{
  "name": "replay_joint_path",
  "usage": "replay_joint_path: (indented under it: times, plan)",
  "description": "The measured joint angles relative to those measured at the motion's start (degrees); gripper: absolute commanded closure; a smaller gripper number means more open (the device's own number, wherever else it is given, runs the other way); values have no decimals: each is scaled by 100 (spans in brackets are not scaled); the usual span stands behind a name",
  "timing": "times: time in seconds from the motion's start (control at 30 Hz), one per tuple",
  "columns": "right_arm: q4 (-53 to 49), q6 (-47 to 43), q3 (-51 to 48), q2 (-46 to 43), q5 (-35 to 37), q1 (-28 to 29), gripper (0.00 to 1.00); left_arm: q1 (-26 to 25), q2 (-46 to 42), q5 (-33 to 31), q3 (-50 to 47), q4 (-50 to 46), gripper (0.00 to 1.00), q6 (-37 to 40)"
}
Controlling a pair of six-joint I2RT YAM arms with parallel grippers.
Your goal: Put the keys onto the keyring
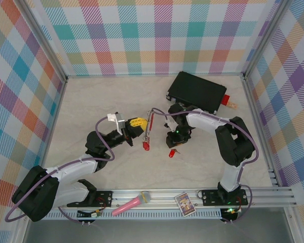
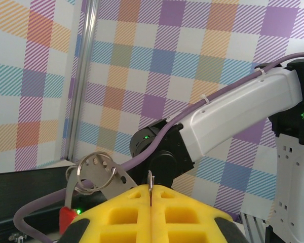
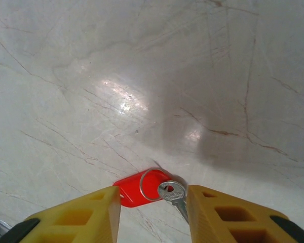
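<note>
Right end effector (image 3: pixel 152 202), jaws parted, straddles a key (image 3: pixel 131 190) on my counter (image 3: pixel 142 76): light, slippery; I'd pinch its red tag.

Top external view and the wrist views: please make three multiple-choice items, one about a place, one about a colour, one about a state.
1. The pink microphone lies: A) on the rail at the near edge of the table; B) at the far edge of the table; C) in the far left corner.
2. The key tag at the right gripper is: A) blue; B) red; C) green.
3. The right gripper's fingers are: A) shut on the tag; B) shut on the microphone; C) apart, with the tag on the table between them.

Answers: 1 A, the top view shows it on the rail there. 2 B, the right wrist view shows red plastic. 3 C, a gap shows between the yellow fingers, with the tag lying in it.
</note>
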Motion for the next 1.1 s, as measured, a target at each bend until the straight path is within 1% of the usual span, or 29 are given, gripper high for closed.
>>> replay_joint_path:
  times: [0.17, 0.37, 0.5, 0.7, 0.8, 0.9, 1.0, 1.1]
  plan:
    - [-4, -125, 0, -50, 286, 216, 61, 0, -9, -61, 0, -15, 100, 2]
    - [4, -251, -98, -50, 614, 365, 63, 0, -234, -374, -133, -162, 100, 87]
    - [4, -295, -162, -50, 782, 393, 65, 0, -295, -492, -160, -181, 100, 153]
    - [50, -361, -162, -44, 868, 393, 67, 0, -295, -507, -160, -232, 100, 170]
    - [50, -363, -162, -44, 859, 393, 65, 0, -293, -503, -160, -295, 100, 170]
    - [79, -374, -177, -44, 833, 400, 61, 0, -293, -507, -160, -295, 100, 170]
    - [192, -354, -269, -52, 789, 398, 60, 0, -326, -579, -175, -295, 100, 181]
    - [306, -310, -409, -131, 693, 323, 60, 0, -535, -719, -240, -385, 100, 227]
